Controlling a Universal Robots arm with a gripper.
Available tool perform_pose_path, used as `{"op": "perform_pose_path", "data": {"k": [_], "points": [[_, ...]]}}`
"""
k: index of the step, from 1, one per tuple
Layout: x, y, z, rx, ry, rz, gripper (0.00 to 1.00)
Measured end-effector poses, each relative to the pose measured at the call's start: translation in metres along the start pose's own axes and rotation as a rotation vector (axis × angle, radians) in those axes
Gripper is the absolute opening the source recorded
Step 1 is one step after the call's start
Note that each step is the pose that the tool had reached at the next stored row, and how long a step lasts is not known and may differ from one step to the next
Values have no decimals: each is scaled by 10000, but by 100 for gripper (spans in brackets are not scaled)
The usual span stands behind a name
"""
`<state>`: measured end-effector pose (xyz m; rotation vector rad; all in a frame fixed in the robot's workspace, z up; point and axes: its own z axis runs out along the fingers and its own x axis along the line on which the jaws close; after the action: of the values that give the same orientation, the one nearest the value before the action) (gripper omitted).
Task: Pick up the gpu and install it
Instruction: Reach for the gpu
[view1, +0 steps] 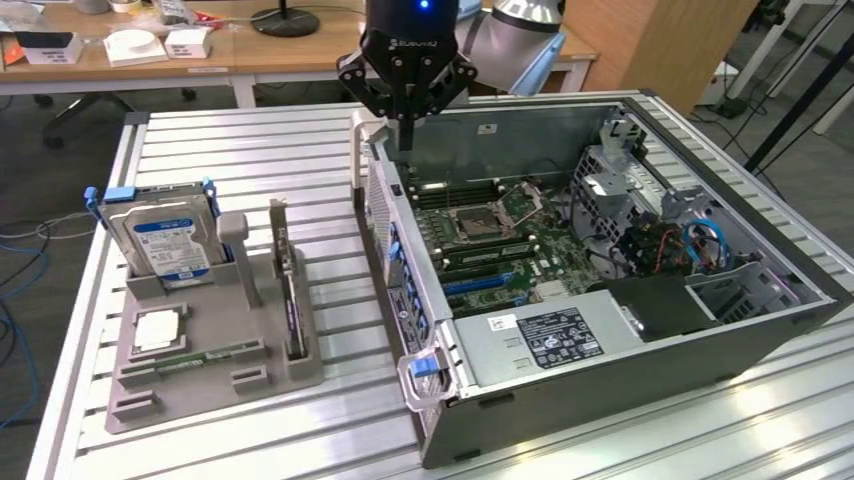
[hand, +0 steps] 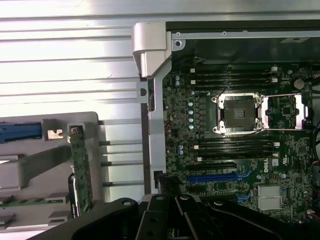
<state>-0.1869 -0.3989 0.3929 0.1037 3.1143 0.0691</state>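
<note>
Exterior view: pincer (view1: 404, 140) hangs over the 12 o'clock end of the open PC case (view1: 627, 395), above the case wall that faces the holder. Fingers look pressed together, pinching nothing. gpu (view1: 288, 292) not picked up. It stands on edge in the grey holder (view1: 200, 385), at 9 o'clock from the case and well apart from the pincer. Hard drive (view1: 163, 245) stands upright in the same holder, at 9 o'clock from the gpu. Holder and case both sit on the slatted metal desk (view1: 267, 150). Motherboard (view1: 494, 230) is exposed inside the case.

Wrist view: pincer (hand: 175, 210) linkages meet at the middle, nothing between them. gpu (hand: 81, 170) seen edge-on, green board, seated in the holder (hand: 30, 170) just beside the case wall. Motherboard (hand: 240, 150) has a bare CPU socket (hand: 239, 114) and a blue slot (hand: 212, 177) with nothing in it.
</note>
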Motion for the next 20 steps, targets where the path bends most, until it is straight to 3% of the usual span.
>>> {"op": "perform_pose_path", "data": {"k": [20], "points": [[138,-9,-4,1,1,-7,11]]}}
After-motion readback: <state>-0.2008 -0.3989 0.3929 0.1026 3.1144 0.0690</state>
